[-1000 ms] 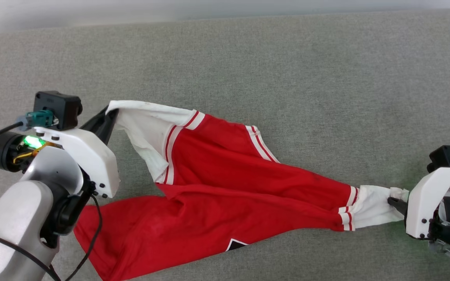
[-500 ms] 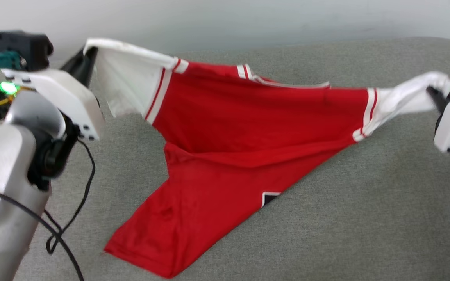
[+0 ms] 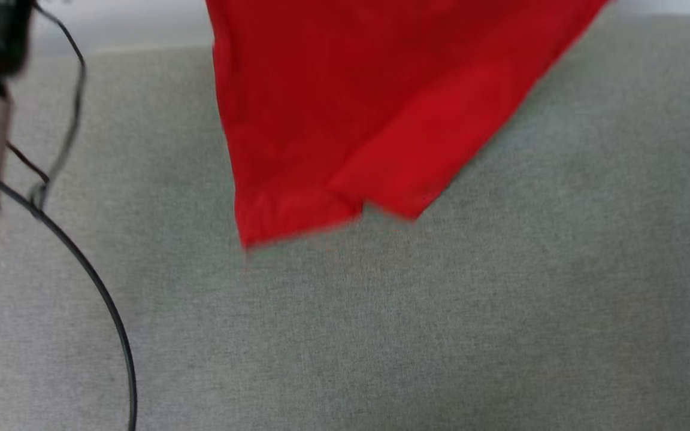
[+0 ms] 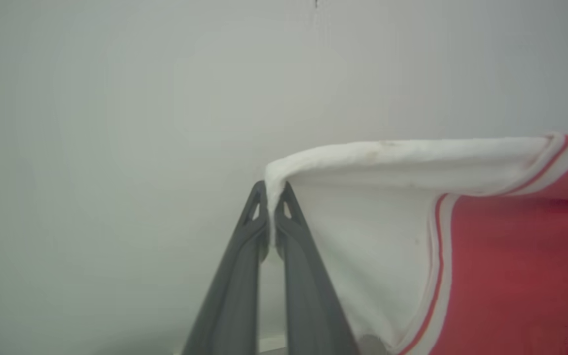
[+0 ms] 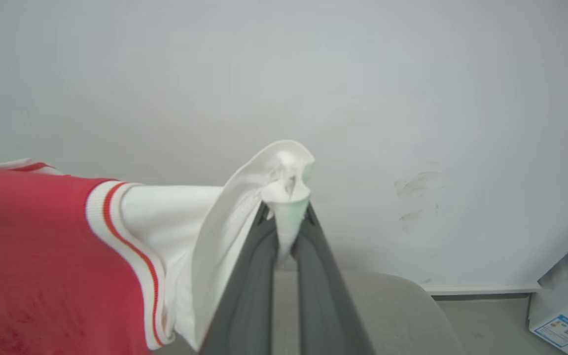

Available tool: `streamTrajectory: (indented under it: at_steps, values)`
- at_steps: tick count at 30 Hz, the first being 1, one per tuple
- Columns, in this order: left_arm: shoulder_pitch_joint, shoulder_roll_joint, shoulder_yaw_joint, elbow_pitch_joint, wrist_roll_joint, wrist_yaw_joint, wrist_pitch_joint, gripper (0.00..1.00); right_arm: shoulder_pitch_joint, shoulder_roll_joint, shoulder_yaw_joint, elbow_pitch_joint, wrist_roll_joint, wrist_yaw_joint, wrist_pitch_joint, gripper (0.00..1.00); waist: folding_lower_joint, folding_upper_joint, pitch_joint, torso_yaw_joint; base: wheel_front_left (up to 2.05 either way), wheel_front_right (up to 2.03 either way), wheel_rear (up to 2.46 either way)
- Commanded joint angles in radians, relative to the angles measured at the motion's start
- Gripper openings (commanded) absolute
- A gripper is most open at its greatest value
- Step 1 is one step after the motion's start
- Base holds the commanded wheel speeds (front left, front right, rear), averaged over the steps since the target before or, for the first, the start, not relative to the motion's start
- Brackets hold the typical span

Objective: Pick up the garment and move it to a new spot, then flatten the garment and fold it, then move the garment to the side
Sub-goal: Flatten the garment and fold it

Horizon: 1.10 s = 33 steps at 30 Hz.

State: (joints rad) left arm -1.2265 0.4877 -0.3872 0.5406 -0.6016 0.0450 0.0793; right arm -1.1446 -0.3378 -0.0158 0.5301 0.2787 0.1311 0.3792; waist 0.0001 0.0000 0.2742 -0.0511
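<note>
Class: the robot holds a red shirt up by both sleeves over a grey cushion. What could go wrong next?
1. The left gripper pinches only a sleeve edge and the right gripper a bunched sleeve tip; the shirt could slip free.
2. The hem hangs uneven, so it may land creased on the cushion.

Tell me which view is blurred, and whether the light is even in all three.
Head view: motion blur smears the hem of the garment and the cable; the light is flat, with no glare. Left wrist view: sharp where the left gripper pinches the garment; soft, even light. Right wrist view: mostly sharp, with the garment slightly soft at the right gripper; the light is even too.
</note>
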Motion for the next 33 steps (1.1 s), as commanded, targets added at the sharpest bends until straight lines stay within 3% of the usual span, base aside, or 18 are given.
streamTrajectory:
  at_steps: [1,8,15,25,33]
  values:
    - [-0.057,0.001,0.008,0.019,0.008,-0.006,-0.021,0.00,-0.060,-0.005,-0.003,0.016,-0.016,-0.001,-0.012,0.00,-0.0001,0.0000,0.050,-0.001,0.00,0.00,0.00]
    - [-0.323,0.000,0.047,0.107,0.024,-0.039,-0.135,0.00,-0.337,-0.009,-0.016,0.066,-0.077,-0.001,-0.094,0.00,-0.0001,0.0000,0.183,0.002,0.00,0.00,0.00]
    - [-0.440,-0.011,0.055,0.178,0.019,-0.070,-0.180,0.00,-0.482,-0.011,0.018,0.107,-0.098,-0.001,-0.133,0.00,-0.0001,0.0000,0.291,0.010,0.00,0.00,0.00]
    - [-0.399,-0.036,0.041,0.291,-0.001,-0.106,-0.225,0.00,-0.452,0.005,0.149,0.175,-0.074,-0.001,-0.160,0.00,-0.0001,0.0000,0.372,0.014,0.00,0.00,0.00]
    - [-0.182,-0.063,0.033,0.373,-0.052,-0.147,-0.281,0.00,-0.256,0.040,0.281,0.211,0.046,-0.001,-0.206,0.00,-0.0001,0.0000,0.295,0.010,0.00,0.00,0.00]
